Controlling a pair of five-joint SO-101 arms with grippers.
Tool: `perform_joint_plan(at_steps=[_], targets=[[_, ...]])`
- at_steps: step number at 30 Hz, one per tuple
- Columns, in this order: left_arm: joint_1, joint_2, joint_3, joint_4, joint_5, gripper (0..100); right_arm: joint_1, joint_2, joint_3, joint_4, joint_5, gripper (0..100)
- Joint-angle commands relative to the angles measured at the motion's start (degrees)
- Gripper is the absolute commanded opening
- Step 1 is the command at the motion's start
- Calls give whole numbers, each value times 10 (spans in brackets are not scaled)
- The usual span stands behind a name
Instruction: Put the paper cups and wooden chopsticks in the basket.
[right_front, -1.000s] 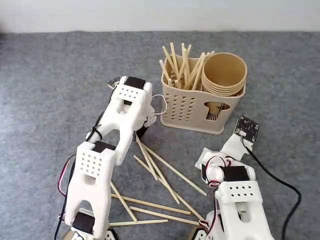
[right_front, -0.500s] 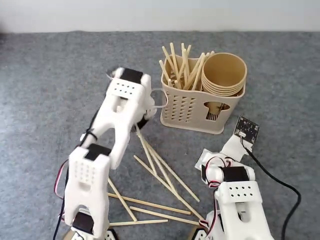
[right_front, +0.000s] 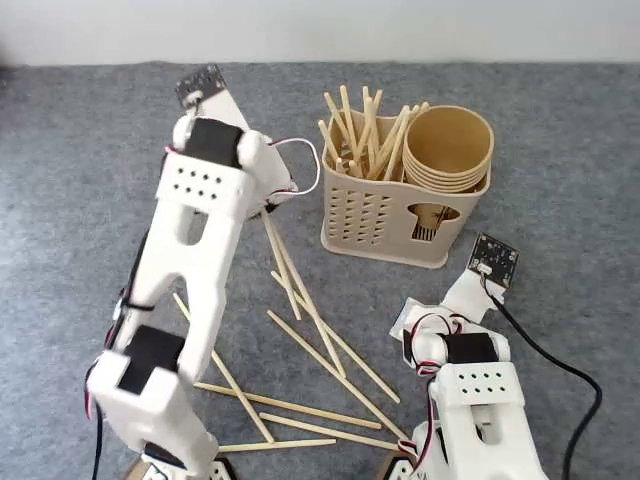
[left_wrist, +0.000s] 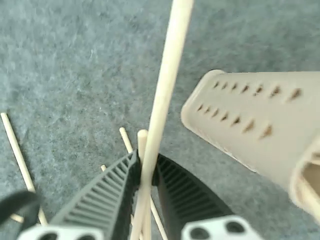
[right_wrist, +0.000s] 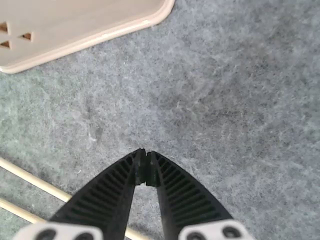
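**Status: left gripper holds two chopsticks beside basket; right gripper closed and empty**

1. Left arm. The left gripper (left_wrist: 145, 162) is raised above the grey carpet (right_front: 80, 200), just beside the perforated side wall of the basket (left_wrist: 255, 115). Its fingers are clamped on two wooden chopsticks (left_wrist: 167, 75). One stick passes between the jaws and extends well past the fingertips. The blunt end of a second stick (left_wrist: 142, 135) sits between the fingertips against the first.

2. Right arm. The right gripper (right_wrist: 146, 167) hangs over bare carpet near the front base of the basket. Its fingertips meet, with nothing between them.

3. Basket contents. In the high view the basket stands upright at the far side of the work area. The paper cups (right_front: 450, 145) are nested in one stack in the compartment farther from the left arm. A bundle of chopsticks (right_front: 365, 135) stands on end in the adjoining compartment and leans at mixed angles.

4. Items outside the basket. Several loose chopsticks (right_front: 300, 410) lie flat and crossed on the carpet between the two arms, in front of the basket. Two of them lie close to the right gripper.
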Motion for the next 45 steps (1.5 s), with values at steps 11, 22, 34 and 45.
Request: perform_joint_plan(at_steps=[11,22,34,45], targets=[[-7,-61,-212,-79,-26,13,6,-17,-5,-7,-6,8],[-6,-15,-342,-247,-37,13,6,-17,-5,-7,-6,8],[6,11,-342,-334,-98,13,2,-17,-5,-7,-5,8],[37,79,-336,-352,-121,13,2,-17,-5,-7,-6,8]])
